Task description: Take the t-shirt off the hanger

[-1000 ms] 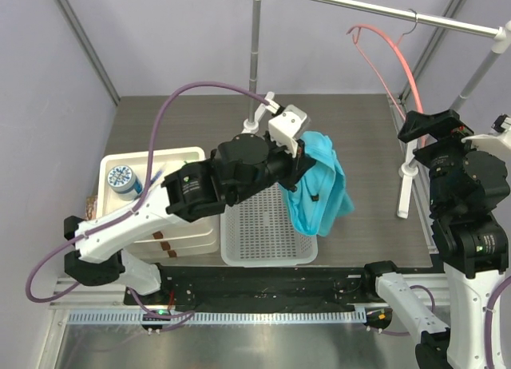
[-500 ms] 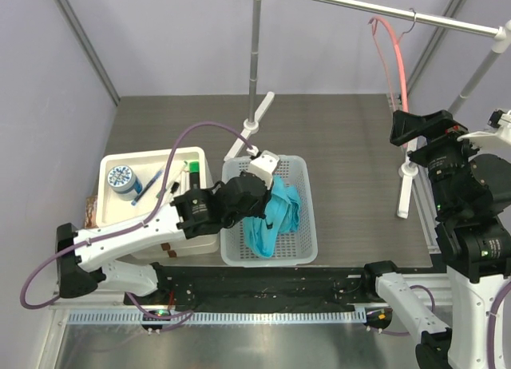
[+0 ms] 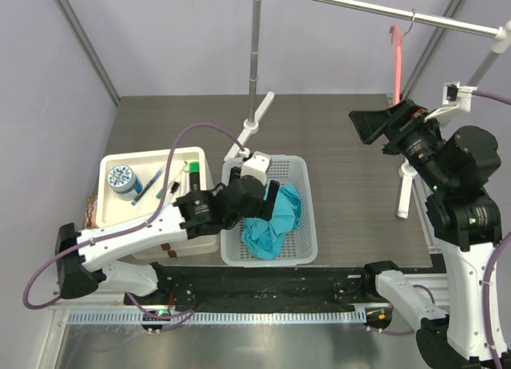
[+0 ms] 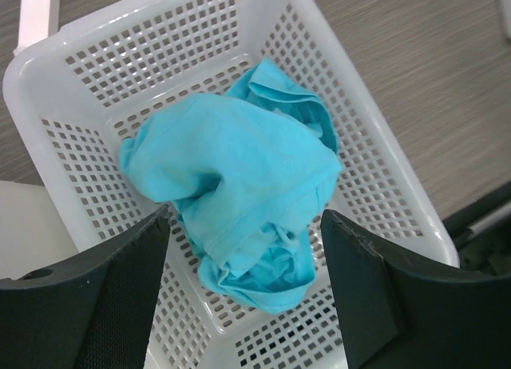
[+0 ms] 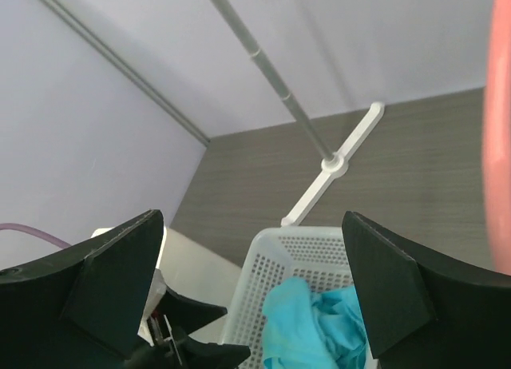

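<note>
Two arms are seen from above in quite different poses. The left arm is laid low across the near part of the table [image 3: 351, 185], stretched from its base at 8 o'clock toward the white basket [image 4: 375, 193] at 6 o'clock, with the wrist bent so that the left gripper [image 4: 245, 219] is pointed down into the basket. Its fingers [image 4: 120, 281] are spread apart and nothing is clamped between them. The t-shirt [image 4: 231, 169] is seen below them, crumpled in a loose heap on the basket floor, and no contact between cloth and fingers can be made out.

The right arm is raised high at 3 o'clock, with its forearm upright and its wrist turned toward 9 o'clock. The right gripper [image 5: 252, 217] is held wide open in the air, with nothing between its fingers; the basket and the turquoise cloth are seen far below it in the wrist view.

At 1 o'clock the hanger [image 3: 395, 61] is hung by its wire hook from the grey rail [image 3: 359, 5], bare of cloth and seen almost edge-on. Its lower part is hidden behind the right arm.
</note>
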`<act>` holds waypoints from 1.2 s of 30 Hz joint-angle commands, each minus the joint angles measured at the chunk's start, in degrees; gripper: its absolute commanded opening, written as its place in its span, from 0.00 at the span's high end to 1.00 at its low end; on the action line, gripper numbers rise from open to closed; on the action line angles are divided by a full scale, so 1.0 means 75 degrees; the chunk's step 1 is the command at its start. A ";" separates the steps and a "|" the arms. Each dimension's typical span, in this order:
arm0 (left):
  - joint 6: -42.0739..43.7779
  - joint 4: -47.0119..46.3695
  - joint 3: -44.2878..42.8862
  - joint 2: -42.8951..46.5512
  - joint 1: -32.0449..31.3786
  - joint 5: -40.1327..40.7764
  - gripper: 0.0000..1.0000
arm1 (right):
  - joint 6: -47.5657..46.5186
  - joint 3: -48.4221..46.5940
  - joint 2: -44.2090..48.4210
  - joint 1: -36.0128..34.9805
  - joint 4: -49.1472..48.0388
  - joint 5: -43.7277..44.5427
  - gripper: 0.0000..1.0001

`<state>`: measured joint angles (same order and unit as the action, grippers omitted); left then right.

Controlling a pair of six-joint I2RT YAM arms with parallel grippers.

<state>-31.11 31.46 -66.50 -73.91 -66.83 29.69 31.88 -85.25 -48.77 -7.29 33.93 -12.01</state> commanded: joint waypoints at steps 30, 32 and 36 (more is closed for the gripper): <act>-0.2389 -0.7122 0.6342 0.7345 0.0016 -0.6361 0.20 | 0.2135 0.6572 0.2845 -0.1501 -0.0973 -0.1446 0.00; -0.2788 -0.7662 0.7069 0.8071 0.0016 -0.6326 0.20 | 0.2427 0.7228 0.3080 -0.1501 -0.1429 -0.1492 0.00; -0.3269 -0.8085 0.8021 0.9559 0.0016 -0.5987 0.16 | 0.3187 0.8704 0.4284 -0.1501 -0.3161 -0.1890 0.00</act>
<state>-50.24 -19.31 -11.18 -10.26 -66.67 -15.38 48.84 -27.22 -23.31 -18.26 23.09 -24.86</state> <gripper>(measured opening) 0.823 0.996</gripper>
